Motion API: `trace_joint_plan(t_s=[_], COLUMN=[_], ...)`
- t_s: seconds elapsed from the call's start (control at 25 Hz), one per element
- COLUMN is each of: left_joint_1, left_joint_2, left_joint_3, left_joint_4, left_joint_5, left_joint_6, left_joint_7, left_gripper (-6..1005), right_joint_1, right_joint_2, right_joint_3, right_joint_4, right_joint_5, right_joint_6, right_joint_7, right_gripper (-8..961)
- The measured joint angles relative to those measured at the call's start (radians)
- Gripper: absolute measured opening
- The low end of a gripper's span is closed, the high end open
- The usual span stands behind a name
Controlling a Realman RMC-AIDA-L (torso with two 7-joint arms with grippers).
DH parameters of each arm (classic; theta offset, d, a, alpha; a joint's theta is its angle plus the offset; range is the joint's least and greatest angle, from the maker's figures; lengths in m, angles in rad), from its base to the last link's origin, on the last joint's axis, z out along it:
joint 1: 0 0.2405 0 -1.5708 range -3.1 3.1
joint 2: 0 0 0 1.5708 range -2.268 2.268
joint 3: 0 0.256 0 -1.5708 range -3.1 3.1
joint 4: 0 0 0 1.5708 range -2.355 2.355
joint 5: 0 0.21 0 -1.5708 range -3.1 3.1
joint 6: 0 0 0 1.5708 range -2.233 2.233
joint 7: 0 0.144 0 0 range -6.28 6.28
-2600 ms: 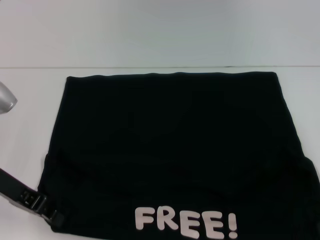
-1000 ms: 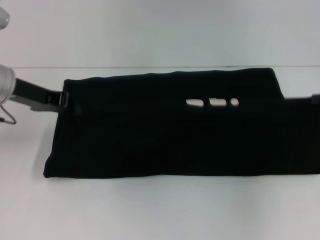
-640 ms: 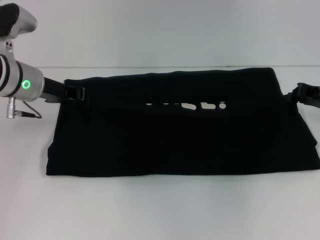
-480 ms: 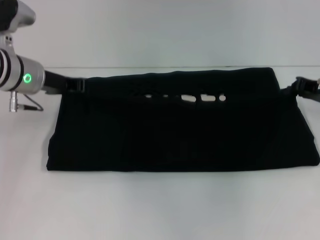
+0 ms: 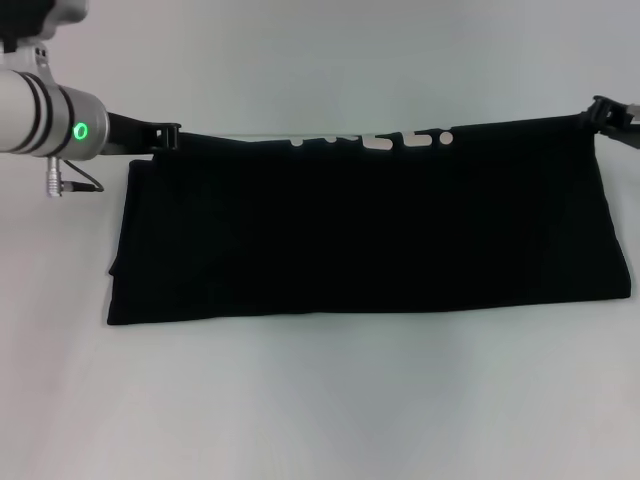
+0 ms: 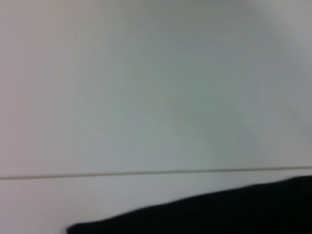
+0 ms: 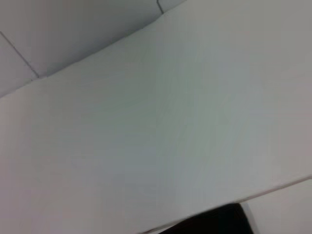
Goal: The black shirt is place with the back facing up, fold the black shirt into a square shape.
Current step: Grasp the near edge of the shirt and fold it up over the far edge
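The black shirt [image 5: 370, 225] lies folded into a wide band across the white table. Its far edge is lifted, and bits of the white print [image 5: 380, 141] show along it. My left gripper [image 5: 168, 135] is shut on the far left corner of the shirt. My right gripper [image 5: 598, 112] is shut on the far right corner. Both hold that edge at the far side of the table. The left wrist view shows a strip of the black shirt [image 6: 219, 212]. The right wrist view shows a small patch of the black shirt [image 7: 214, 222].
The white table [image 5: 320, 400] runs wide in front of the shirt. A pale wall [image 5: 320, 60] stands behind the table's far edge. My left arm's silver wrist with a green light [image 5: 60, 125] reaches in from the upper left.
Both grippers have carried the near edge with the print up and over to the far side. The shirt has gone from a broad square to a low folded band.
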Motion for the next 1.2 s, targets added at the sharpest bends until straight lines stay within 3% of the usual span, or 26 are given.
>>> trace_joint_plan(t_s=[0.2,0.44,0.64,1.2], left_joint_1=[-0.002,0.001,-0.002,0.01], left_joint_2=[-0.021,-0.022,-0.022,-0.03], left_joint_3=[0.001,-0.003,-0.001,-0.006], left_joint_4=[-0.026,-0.022,-0.031,-0.048], left_joint_5=[0.03,0.026,0.023,0.029], left_joint_6=[-0.11,-0.15,-0.177,-0.214], left_joint_7=[-0.011,-0.015,-0.014,-0.015], left_gripper=[18,25,32,49], right_joint_1=[0.033,0.055,0.068,0.088], right_joint_2=[0.034,0.07,0.081,0.084], right_joint_3=[-0.016,-0.017,-0.019,-0.064], right_joint_4=[0.061,0.061,0.079,0.108], right_joint_5=[0.003,0.022,0.03,0.03], right_joint_6=[0.142,0.238,0.3,0.362], right_joint_7=[-0.036,-0.066,-0.066,-0.067], right_gripper=[140,147,152,168])
